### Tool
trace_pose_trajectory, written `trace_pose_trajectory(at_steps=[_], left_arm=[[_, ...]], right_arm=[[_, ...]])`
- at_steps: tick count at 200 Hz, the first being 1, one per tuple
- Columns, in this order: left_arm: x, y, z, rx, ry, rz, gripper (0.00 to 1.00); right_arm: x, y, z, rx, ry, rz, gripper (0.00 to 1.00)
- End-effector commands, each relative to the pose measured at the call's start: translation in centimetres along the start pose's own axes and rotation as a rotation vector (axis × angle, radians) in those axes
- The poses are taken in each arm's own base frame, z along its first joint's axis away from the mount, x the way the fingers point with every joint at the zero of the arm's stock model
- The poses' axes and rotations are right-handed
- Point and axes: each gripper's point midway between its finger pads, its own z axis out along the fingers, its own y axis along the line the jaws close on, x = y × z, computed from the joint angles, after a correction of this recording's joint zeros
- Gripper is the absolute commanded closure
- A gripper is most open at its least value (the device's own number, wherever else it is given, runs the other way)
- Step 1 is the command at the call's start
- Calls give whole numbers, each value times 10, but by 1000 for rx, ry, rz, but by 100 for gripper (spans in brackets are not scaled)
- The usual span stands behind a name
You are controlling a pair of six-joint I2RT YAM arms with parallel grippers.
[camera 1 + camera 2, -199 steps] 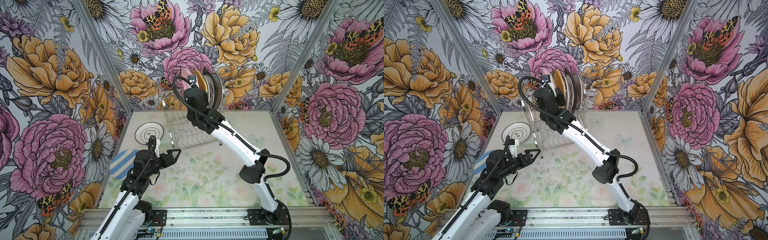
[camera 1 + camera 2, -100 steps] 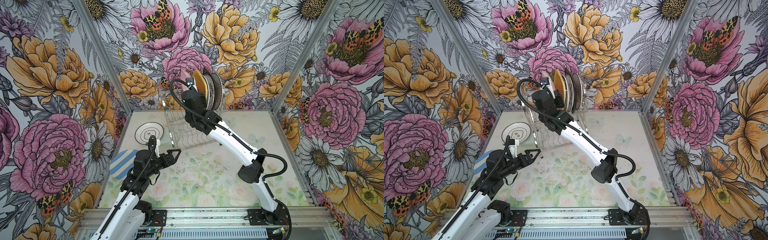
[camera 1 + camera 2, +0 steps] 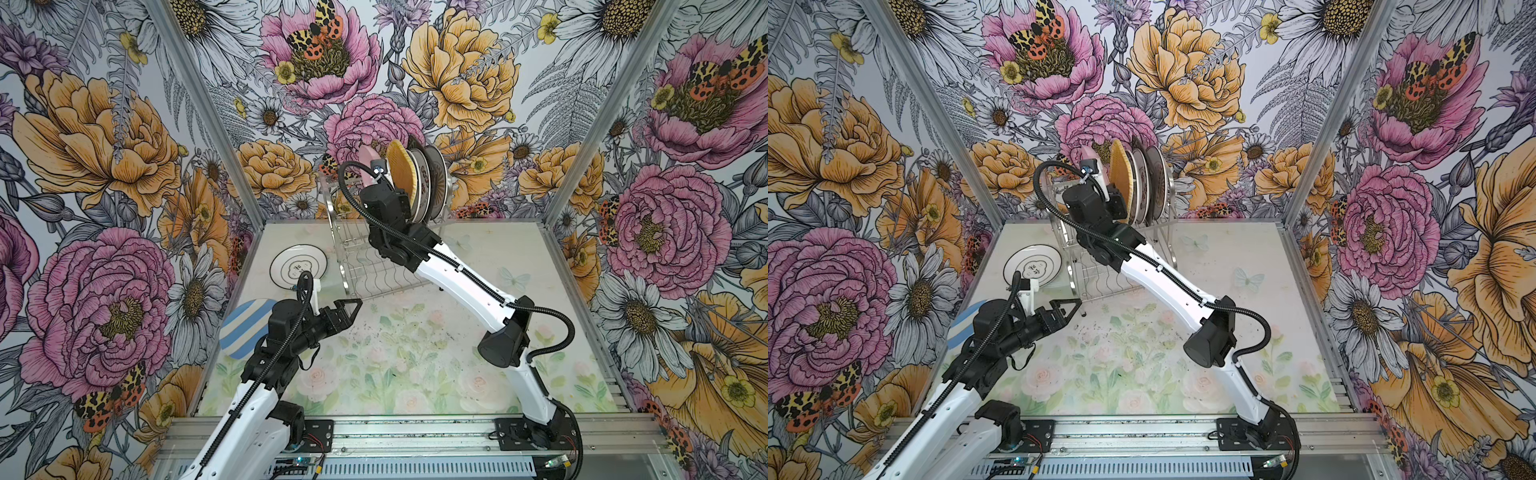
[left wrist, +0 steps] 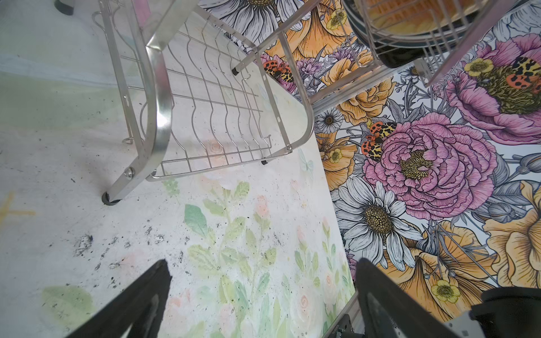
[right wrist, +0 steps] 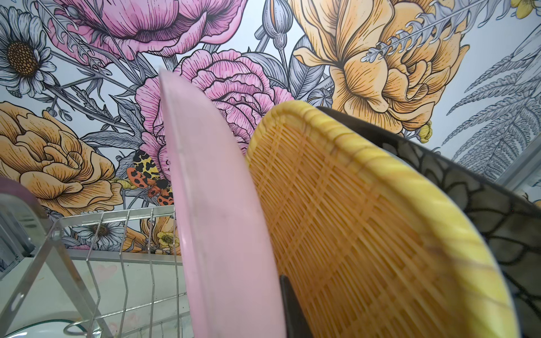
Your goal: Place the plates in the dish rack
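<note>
- The pink plate point(image 5: 222, 234) is standing on edge at the upper tier of the dish rack point(image 3: 365, 266), at the left end of the row of plates loaded there.
- It is sitting just beside the yellow woven-look plate point(image 5: 366, 234); whether the two are touching cannot be told.
- The right gripper point(image 3: 376, 183) is clamping the pink plate, with one black finger point(image 5: 289, 307) showing between it and the yellow plate.
- Whether the pink plate's lower edge is resting in the wires is hidden by the gripper.
- The black floral plate point(image 5: 483, 204) is standing behind the yellow one, and white printed plates point(image 3: 422, 183) are standing upright beyond it.
- The rack's lower wavy shelf point(image 4: 210, 117) is holding no plates.
- A white plate with a printed centre point(image 3: 297, 266) is lying flat on the table point(image 3: 415, 365), just left of the rack.
- The blue-white striped plate point(image 3: 245, 328) is lying near the table's left edge, partly hidden by the left arm.
- The left gripper point(image 4: 262, 263) is hovering above the table in front of the rack, its jaws spread wide and holding nothing.
</note>
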Motion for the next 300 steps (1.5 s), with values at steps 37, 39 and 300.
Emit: trace_pose_trajectory(at_steps=[37,39,300], left_arm=[[-4,2,0,-17,-16,17,1],[-4,2,0,-16,-17,17,1],[-2,2,-2,-14,-21,18,1]], right_arm=[[-38,-38,-17,60,-49,54,100],[-39,-38,-17,61,-49,53,100],[-25,-28,-20,27,-23,16,80]])
